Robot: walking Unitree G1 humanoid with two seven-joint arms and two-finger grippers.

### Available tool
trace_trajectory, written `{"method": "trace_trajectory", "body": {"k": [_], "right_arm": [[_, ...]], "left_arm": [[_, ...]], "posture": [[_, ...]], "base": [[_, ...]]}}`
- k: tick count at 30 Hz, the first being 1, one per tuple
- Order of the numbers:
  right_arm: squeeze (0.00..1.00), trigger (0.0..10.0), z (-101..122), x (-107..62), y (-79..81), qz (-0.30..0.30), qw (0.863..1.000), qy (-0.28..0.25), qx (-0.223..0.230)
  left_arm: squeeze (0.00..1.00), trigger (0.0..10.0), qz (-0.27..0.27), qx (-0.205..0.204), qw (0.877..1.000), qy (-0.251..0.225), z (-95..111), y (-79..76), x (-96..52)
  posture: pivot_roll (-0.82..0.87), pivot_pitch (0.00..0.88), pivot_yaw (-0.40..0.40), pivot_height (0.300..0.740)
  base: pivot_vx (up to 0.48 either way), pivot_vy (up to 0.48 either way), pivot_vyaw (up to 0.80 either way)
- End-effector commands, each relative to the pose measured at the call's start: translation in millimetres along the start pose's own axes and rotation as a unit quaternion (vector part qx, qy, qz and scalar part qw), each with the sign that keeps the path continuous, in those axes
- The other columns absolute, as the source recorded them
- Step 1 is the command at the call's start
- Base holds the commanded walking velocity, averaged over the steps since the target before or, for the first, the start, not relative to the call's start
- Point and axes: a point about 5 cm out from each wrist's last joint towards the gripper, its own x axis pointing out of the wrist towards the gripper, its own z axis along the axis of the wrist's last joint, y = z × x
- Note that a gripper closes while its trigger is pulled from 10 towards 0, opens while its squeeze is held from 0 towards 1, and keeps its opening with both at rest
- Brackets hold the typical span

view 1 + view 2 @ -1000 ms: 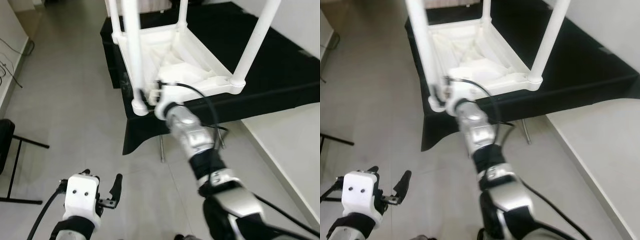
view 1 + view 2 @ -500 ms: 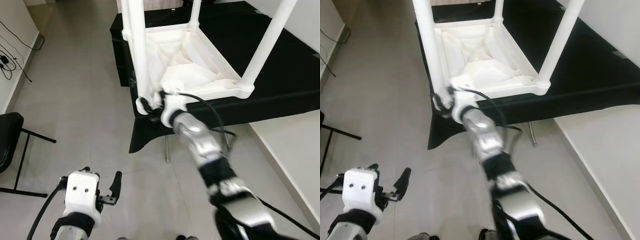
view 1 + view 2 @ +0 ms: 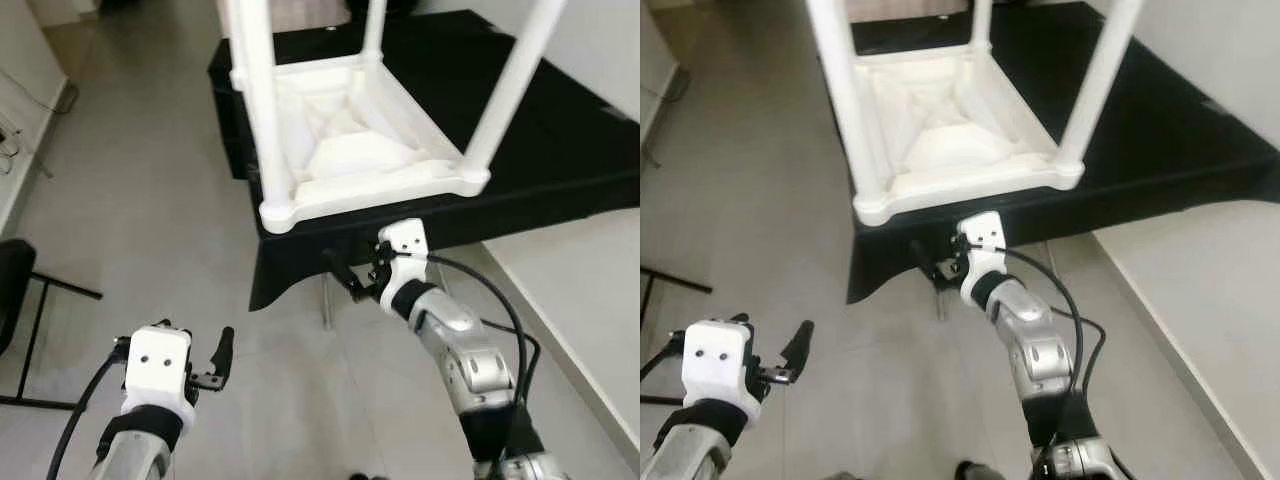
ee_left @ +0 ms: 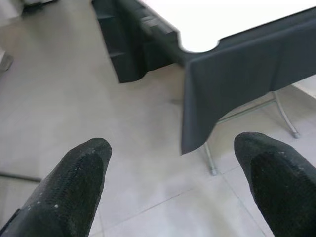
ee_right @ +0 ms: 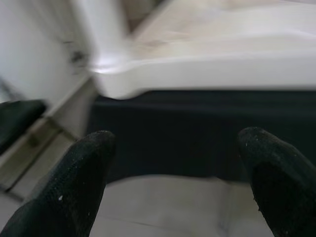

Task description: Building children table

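Observation:
A white children's table (image 3: 350, 150) lies upside down on a black-clothed table (image 3: 570, 150), with its legs pointing up. My right gripper (image 3: 347, 277) hangs open just below the white table's near-left corner (image 5: 197, 64), in front of the black cloth (image 5: 187, 133), with nothing between its fingers (image 5: 74, 182). My left gripper (image 3: 195, 340) is open and empty, high over the floor to the left. In the left wrist view its fingertips (image 4: 74, 182) frame the cloth's corner (image 4: 232, 89).
A black chair (image 3: 15, 290) stands at the far left. Cables (image 3: 15, 130) run along the left wall. Metal legs (image 4: 212, 158) of the clothed table show under the cloth. A white wall (image 3: 600, 50) closes off the right side. Grey tiled floor (image 3: 150, 200) lies open to the left.
My right gripper has come away from the base of the white table's near-left leg and dropped below the corner, in front of the cloth. The head camera has shifted slightly.

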Motion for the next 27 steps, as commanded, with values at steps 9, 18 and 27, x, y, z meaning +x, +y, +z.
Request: {"method": "trace_trajectory", "body": {"k": [9,18,27], "right_arm": [[0.00,10.0,-2,-1.2,0.4,-0.002,1.000,0.012,-0.004],[0.00,10.0,-4,-2.6,5.9,0.033,0.999,0.025,0.015],[0.00,10.0,0,-1.6,11.1,0.115,0.992,0.029,-0.035]], "left_arm": [[0.00,10.0,-0.034,0.001,0.999,0.009,-5,-10.4,1.7],[0.00,10.0,-0.073,0.008,0.997,0.000,-5,-18.3,8.1],[0.00,10.0,-0.125,-0.004,0.992,0.009,-7,-29.6,4.8]], "posture": [[0.04,0.089,-0.004,0.740],[0.05,0.063,-0.008,0.740],[0.06,0.065,-0.026,0.740]], "base": [[0.337,0.000,-0.49],[0.349,0.000,0.00],[0.252,0.000,0.00]]}}
